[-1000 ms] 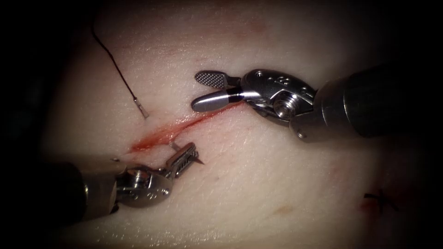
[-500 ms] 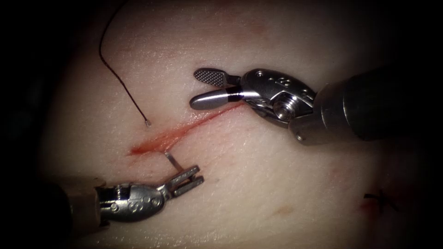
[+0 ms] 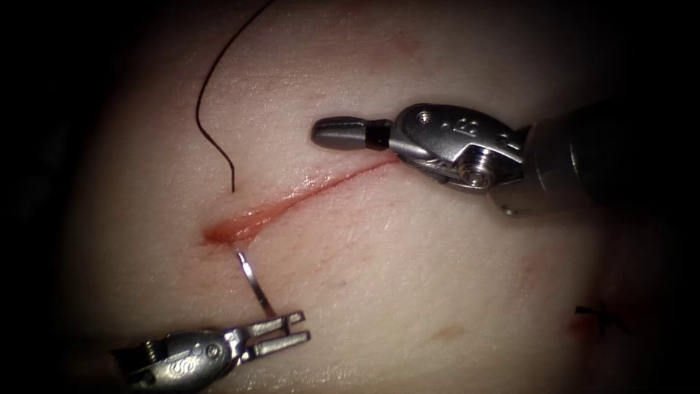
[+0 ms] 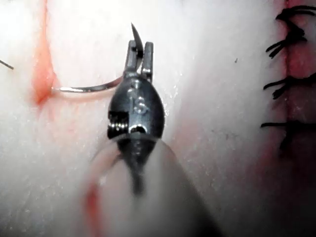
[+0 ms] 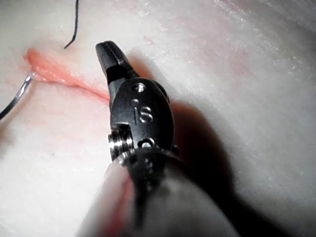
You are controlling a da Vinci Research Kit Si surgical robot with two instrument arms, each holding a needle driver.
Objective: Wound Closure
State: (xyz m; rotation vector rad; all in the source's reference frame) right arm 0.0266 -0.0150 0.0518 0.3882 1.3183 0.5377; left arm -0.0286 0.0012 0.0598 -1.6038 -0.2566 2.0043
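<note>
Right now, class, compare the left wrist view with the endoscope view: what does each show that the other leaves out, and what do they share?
Left wrist view: the needle point sticking out beyond the left tool, and a row of dark stitches. Endoscope view: the right tool, jaws shut, holding nothing, near the right end of the cut, and the long curve of the thread. Shared: the left tool gripping the needle near its point, its rear end in the tissue at the cut's left end.

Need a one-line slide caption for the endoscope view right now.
Left tool grips the needle near its tip, its tail in the cut; right tool holds nothing.
</note>
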